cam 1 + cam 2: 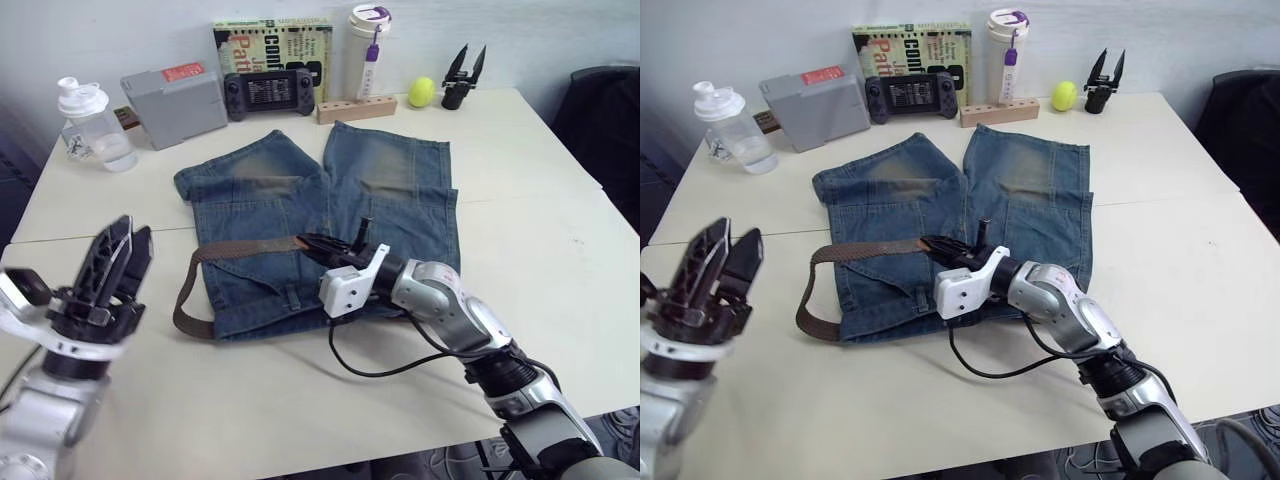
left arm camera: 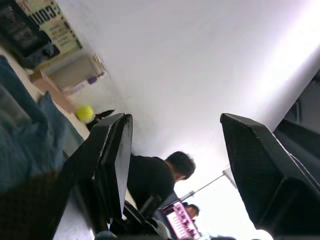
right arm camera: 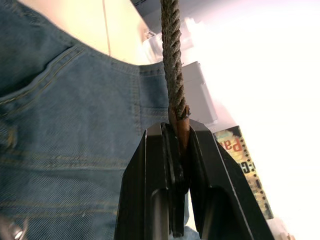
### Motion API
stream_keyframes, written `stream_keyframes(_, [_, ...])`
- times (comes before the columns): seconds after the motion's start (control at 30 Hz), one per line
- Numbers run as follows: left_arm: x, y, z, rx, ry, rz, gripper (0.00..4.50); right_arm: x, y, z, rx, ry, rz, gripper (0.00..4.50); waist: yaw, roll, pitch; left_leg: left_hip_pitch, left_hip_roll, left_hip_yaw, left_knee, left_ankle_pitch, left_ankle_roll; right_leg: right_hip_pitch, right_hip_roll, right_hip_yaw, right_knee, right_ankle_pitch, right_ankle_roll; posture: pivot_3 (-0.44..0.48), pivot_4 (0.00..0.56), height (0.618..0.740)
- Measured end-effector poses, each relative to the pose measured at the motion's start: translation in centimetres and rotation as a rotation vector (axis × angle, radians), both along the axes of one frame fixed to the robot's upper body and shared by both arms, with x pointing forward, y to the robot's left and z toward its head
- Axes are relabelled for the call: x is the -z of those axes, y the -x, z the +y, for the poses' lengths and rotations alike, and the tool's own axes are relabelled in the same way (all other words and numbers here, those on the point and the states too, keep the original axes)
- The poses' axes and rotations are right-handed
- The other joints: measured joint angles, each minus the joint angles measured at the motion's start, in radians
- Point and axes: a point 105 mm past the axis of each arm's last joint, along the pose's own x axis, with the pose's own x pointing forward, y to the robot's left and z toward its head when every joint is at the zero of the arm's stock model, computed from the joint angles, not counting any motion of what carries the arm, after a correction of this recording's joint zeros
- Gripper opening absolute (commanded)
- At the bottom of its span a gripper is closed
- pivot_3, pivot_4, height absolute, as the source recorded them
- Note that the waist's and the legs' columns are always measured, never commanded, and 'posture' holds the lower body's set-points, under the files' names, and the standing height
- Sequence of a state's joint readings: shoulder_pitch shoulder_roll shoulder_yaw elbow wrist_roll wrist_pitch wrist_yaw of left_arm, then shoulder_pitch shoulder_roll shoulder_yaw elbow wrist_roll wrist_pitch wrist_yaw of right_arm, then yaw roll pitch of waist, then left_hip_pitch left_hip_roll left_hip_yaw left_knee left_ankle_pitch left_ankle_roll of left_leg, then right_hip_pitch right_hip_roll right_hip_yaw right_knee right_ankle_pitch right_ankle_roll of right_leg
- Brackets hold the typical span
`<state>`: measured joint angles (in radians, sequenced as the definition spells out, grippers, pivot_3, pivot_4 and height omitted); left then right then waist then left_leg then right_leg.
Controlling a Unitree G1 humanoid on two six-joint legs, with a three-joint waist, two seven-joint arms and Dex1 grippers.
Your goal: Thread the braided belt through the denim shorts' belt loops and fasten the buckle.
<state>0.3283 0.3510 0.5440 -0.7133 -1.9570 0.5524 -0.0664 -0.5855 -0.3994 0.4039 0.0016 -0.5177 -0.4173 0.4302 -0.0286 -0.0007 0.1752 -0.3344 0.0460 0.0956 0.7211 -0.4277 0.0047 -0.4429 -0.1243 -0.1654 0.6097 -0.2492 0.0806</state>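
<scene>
Right wrist view puts us closest: our right gripper (image 3: 181, 150) is clenched on the end of the braided belt (image 3: 172, 60), the strap pinched edge-on between both fingers above the denim shorts (image 3: 60, 125). From the head view, our left gripper (image 1: 115, 262) hangs released over the near left of the table (image 1: 540, 250), fingers parted and gripping nothing, well apart from the cloth. Beyond it the belt curls off the shorts' left edge in a loop, then runs across the denim beyond the waistband to our right gripper near the middle. We judge the threading barely begun; we cannot make out the belt loops or the buckle. To do this well, we'd keep the tip flat and low, aim it along the waistband, and bring the left gripper in to pin the denim so it doesn't bunch. Farthest back sit a bottle (image 1: 90, 128), a grey box (image 1: 175, 103) and a yellow ball (image 1: 421, 92), clear of the work.
</scene>
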Motion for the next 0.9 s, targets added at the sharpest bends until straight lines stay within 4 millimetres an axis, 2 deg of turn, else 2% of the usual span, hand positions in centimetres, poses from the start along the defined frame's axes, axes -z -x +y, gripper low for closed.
stream_keyframes(0.1, [1.1,0.9,-1.2,0.049,-0.018,0.062,3.13,0.6,-0.1,0.5,-0.005,0.011,0.013,0.0,0.001,0.0,0.0,0.0,0.003,0.0,0.0,0.001,-0.002,0.0,0.004,0.002,-0.001,0.0,0.0,0.0,0.15,0.72])
stream_keyframes(0.23, [4.2,3.1,-2.7,0.161,-0.11,0.243,3.13,0.6,0.3,1.0,-0.028,0.015,0.004,0.0,0.001,0.002,0.001,0.001,0.004,0.001,-0.001,0.001,-0.004,0.0,0.007,0.005,-0.003,0.0,0.0,0.0,0.15,0.72])
stream_keyframes(0.5, [6.7,2.4,-3.1,0.042,-0.011,0.363,3.13,0.7,0.6,1.2,-0.047,0.023,-0.014,0.0,0.002,0.002,0.001,0.0,0.004,0.003,-0.001,0.001,-0.004,0.0,0.008,0.006,-0.003,-0.001,-0.001,0.0,0.15,0.72])
stream_keyframes(0.63, [5.8,1.8,-3.9,0.04,0.044,0.326,3.13,1.2,0.7,1.1,-0.047,0.046,-0.022,0.0,0.004,0.002,0.001,0.0,0.004,0.003,0.0,0.001,-0.004,0.0,0.008,0.006,-0.003,-0.001,-0.001,0.0,0.15,0.72])
stream_keyframes(0.9, [4.9,0.5,-4.7,0.063,0.026,0.284,3.13,1.5,1.0,1.4,-0.061,0.055,-0.026,0.0,0.002,0.003,0.001,0.0,0.004,0.002,-0.001,0.001,-0.004,0.0,0.008,0.006,-0.003,0.0,-0.001,0.0,0.15,0.72])
